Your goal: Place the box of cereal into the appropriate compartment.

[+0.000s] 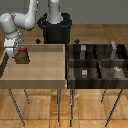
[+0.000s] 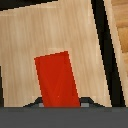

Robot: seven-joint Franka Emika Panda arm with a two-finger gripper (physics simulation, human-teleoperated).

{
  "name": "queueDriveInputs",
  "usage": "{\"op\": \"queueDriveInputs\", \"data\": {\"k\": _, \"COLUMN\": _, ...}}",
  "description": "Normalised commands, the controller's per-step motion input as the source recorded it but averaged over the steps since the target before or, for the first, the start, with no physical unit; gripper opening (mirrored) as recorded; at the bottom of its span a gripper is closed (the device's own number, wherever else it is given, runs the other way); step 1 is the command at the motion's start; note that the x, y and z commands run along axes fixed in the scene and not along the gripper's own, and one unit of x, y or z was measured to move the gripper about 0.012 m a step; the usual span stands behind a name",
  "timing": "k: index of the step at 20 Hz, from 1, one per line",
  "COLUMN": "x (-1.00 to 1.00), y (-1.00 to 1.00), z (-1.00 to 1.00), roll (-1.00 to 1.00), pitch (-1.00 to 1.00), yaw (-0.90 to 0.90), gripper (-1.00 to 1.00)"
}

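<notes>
light wooden tray [image 1: 45, 75] beside dark compartment organizer [image 1: 95, 62] with small grey blocks [image 1: 85, 73]

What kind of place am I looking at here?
Likely a simulated sorting station: a pale wooden tray, a dark bin with compartments, and a robot hand by a red cereal box.

White rounded arm [image 1: 22, 20] segments, dark joints, on a black base [image 1: 55, 30].
</notes>
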Motion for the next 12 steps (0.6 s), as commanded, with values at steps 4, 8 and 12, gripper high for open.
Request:
{"op": "queueDriveInputs", "data": {"k": 4, "x": 0.0, "y": 0.0, "z": 1.0, "roll": 0.0, "pitch": 0.0, "yaw": 0.0, "gripper": -1.0}}
{"op": "queueDriveInputs", "data": {"k": 8, "x": 0.0, "y": 0.05, "z": 1.0, "roll": 0.0, "pitch": 0.0, "yaw": 0.0, "gripper": -1.0}}
{"op": "queueDriveInputs", "data": {"k": 12, "x": 0.0, "y": 0.5, "z": 0.0, "roll": 0.0, "pitch": 0.0, "yaw": 0.0, "gripper": -1.0}}
